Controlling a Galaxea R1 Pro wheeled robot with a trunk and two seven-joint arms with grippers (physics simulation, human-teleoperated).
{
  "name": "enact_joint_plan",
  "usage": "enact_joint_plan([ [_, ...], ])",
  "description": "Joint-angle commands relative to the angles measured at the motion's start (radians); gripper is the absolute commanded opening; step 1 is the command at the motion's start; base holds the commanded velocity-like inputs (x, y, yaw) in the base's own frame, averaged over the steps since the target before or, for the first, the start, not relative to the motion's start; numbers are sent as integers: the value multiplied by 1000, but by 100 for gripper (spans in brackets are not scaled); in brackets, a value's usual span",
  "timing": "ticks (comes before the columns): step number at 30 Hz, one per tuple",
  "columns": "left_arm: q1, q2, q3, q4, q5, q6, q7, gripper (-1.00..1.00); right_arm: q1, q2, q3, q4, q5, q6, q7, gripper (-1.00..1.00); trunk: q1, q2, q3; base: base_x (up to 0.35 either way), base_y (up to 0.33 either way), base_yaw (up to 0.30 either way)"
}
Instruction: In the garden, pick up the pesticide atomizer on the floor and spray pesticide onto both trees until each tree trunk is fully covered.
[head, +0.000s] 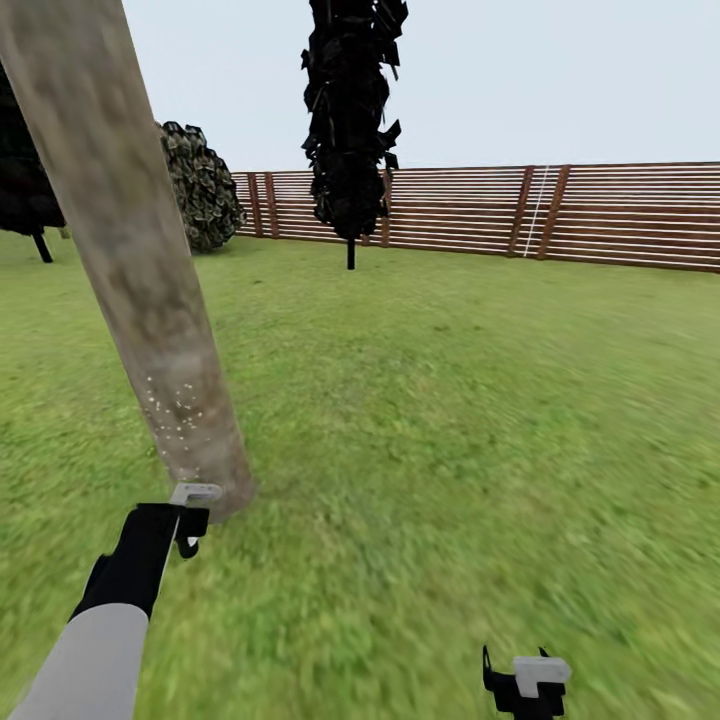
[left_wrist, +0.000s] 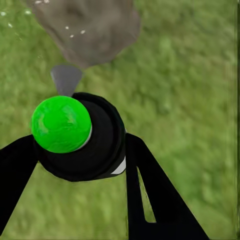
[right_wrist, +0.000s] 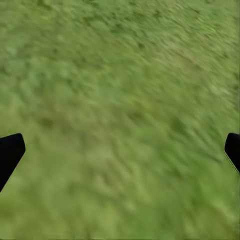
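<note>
A: You're holding the left gripper low at the foot of the near tree trunk; in the left wrist view its fingers are clamping the pesticide atomizer, green spot up, nozzle aiming at the trunk base.

B: Pesticide landing?

A: White specks are showing on the lower trunk only; everything above them is looking bare, so I'm judging tree 1 well short of covered.

B: Right side?

A: The right gripper is hanging over the grass with its 2 fingertips spread wide at the frame edges; it's gripping nothing.

B: How should I be running this pass?

A: You're aiming too low for what's left; I'd be tilting the nozzle up and sweeping along the trunk in slow bands, staying near without touching the bark; the trunk is leaning, so you're needing to follow its line, not go straight up. I'd also expect the far face to need spray, so you're probably circling the base at some point.

B: Tree 2?

A: The dark tree by the wooden fence is standing well apart across the lawn; I'm not seeing specks on it, though it's too far to tell.
</note>
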Motion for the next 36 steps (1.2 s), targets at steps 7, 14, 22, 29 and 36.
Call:
enact_joint_plan([
  [7,2,58,8,-1,-6,0,0,-100,0,0,0,0,0,0,0,100,0,0,0,244,-182,0],
  [14,16,78,45,106,-1,-72,46,-100,0,1,0,0,0,0,0,100,0,0,0,241,-167,147],
  [22,17,64,55,132,2,-94,105,-100,0,0,0,0,0,0,0,100,0,0,0,57,-26,277],
  [29,22,71,57,229,5,-129,114,-100,0,0,0,0,0,0,0,100,0,0,0,0,0,279],
  [36,23,8,64,232,4,-188,117,-100,0,0,0,0,0,0,0,100,0,0,0,0,0,115],
])
